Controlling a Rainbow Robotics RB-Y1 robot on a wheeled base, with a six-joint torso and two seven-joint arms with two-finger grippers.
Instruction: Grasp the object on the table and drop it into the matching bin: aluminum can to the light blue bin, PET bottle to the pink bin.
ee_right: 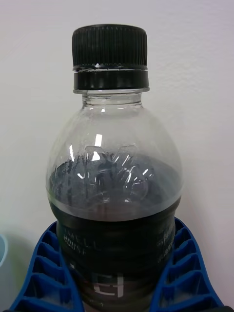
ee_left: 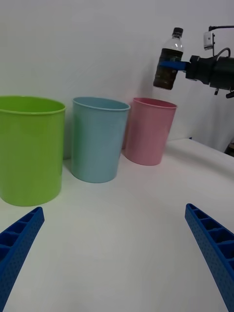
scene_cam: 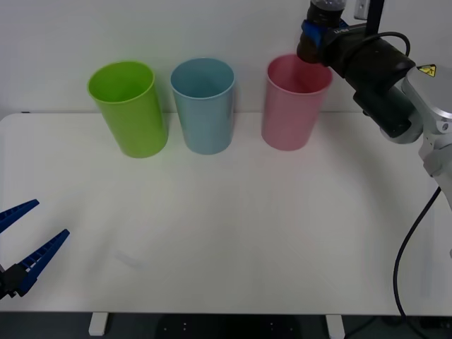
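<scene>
My right gripper [scene_cam: 314, 32] is shut on the PET bottle [ee_right: 112, 161], a small clear bottle with a black cap and a dark label band. Its blue fingers [ee_right: 46, 273] clamp the label band from both sides. In the left wrist view the bottle [ee_left: 169, 58] hangs nearly upright in the air, above the rim of the pink bin [ee_left: 148, 131]. The pink bin [scene_cam: 289, 113] stands at the back of the white table [scene_cam: 233, 233], with the light blue bin [scene_cam: 203, 106] beside it. My left gripper [scene_cam: 51, 219] rests open at the table's near left.
A lime green bin [scene_cam: 129, 109] stands left of the light blue one, the three in a row along the back edge by the wall. A black cable [scene_cam: 413, 240] hangs off the right arm at the table's right edge.
</scene>
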